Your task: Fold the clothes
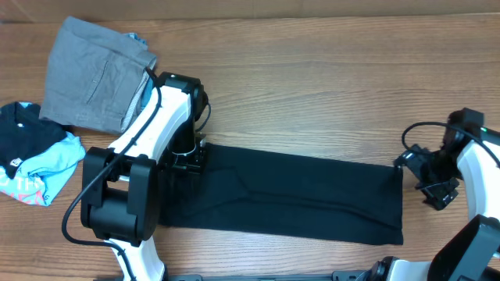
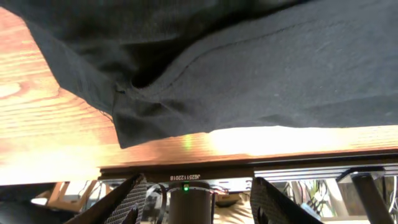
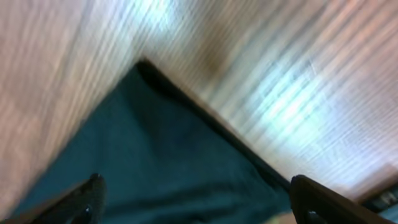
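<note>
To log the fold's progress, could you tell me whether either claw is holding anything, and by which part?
Nothing is held: the left claw and the right claw both stand open at opposite ends of the black T-shirt.

Blurred right-wrist view of T-shirt [image 3: 155,168]

Three garments, two grippers, one wooden table [image 1: 328,78].
One black T-shirt [image 1: 297,195] lies along the near edge; one pair of grey trousers [image 1: 90,74] at the far left corner; one black and light-blue garment [image 1: 31,160] at the left edge. One left gripper [image 1: 190,156] and one right gripper [image 1: 418,176], two fingers each.
</note>
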Robot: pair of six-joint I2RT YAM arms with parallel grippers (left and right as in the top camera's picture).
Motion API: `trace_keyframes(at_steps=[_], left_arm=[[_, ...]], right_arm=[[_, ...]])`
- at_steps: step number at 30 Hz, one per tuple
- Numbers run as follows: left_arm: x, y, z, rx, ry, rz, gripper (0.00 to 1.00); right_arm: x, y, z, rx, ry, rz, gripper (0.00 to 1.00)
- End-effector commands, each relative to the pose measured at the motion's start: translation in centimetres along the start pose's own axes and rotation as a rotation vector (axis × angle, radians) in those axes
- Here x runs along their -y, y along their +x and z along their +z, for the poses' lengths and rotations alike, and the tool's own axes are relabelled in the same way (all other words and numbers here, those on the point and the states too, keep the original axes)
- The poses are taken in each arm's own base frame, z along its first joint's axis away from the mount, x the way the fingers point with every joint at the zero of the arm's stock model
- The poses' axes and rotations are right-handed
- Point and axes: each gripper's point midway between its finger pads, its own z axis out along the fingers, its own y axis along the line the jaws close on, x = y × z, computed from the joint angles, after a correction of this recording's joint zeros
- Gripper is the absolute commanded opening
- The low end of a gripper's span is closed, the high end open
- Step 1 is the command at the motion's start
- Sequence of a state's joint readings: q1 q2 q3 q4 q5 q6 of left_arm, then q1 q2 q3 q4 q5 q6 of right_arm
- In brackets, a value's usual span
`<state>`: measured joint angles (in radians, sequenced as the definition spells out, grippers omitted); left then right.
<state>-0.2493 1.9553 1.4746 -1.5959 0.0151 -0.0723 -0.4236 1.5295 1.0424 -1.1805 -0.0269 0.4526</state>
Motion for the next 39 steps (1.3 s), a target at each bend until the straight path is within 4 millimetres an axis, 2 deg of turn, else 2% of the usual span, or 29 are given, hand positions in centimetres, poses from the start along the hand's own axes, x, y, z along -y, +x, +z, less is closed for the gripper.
trace_keyframes(at_steps=[1,5,8,9,11,15,17,20,23,26,32,37,39], left_arm=[[0.3,-1.2,-3.0,0.123,0.018,-0.009,0.56],[0.4,-2.2,-6.8,0.271,0.032,-0.01,0.6],[0.4,-2.7,-9.1,0.351,0.038,-0.008,0.63],[0.5,-2.8,-9.6,0.369,0.04,-0.008,0.64],[0.5,-3.1,-10.3,0.395,0.042,-0.007,0.65],[0.5,-3.2,-10.4,0.402,0.042,-0.003,0.66],[0.4,-3.3,-10.4,0.403,0.038,-0.003,0.66],[0.4,-3.5,-10.5,0.413,0.034,0.007,0.66],[0.4,-3.6,-10.6,0.419,0.033,0.011,0.66],[0.4,-3.7,-10.6,0.422,0.032,0.011,0.66],[0.1,-3.8,-10.6,0.426,0.032,0.003,0.66],[-0.1,-3.7,-10.6,0.424,0.033,-0.003,0.65],[-0.1,-3.8,-10.6,0.425,0.033,-0.004,0.65]], right_arm=[[-0.2,-0.6,-0.3,0.009,-0.072,0.054,0.95],[0.2,-0.8,1.4,-0.009,-0.091,0.053,0.91],[0.2,0.4,3.5,-0.072,-0.125,0.026,1.0],[0.2,0.9,4.3,-0.1,-0.14,0.038,1.0],[0.3,1.8,5.3,-0.144,-0.171,0.061,1.0],[1.5,2.9,6.9,-0.188,-0.183,0.118,0.98],[1.7,3.6,7.4,-0.205,-0.192,0.131,0.9],[1.9,4.2,8.4,-0.205,-0.191,0.125,0.62],[1.0,3.7,8.7,-0.167,-0.244,0.031,0.33],[-0.8,2.7,7.8,-0.138,-0.339,-0.048,0.04],[-2.7,-1.1,4.0,-0.047,-0.396,-0.067,0.04],[-3.9,-5.6,-1.2,0.086,-0.399,-0.073,0.04],[-4.2,-6.9,-3.3,0.126,-0.396,-0.077,0.04]])
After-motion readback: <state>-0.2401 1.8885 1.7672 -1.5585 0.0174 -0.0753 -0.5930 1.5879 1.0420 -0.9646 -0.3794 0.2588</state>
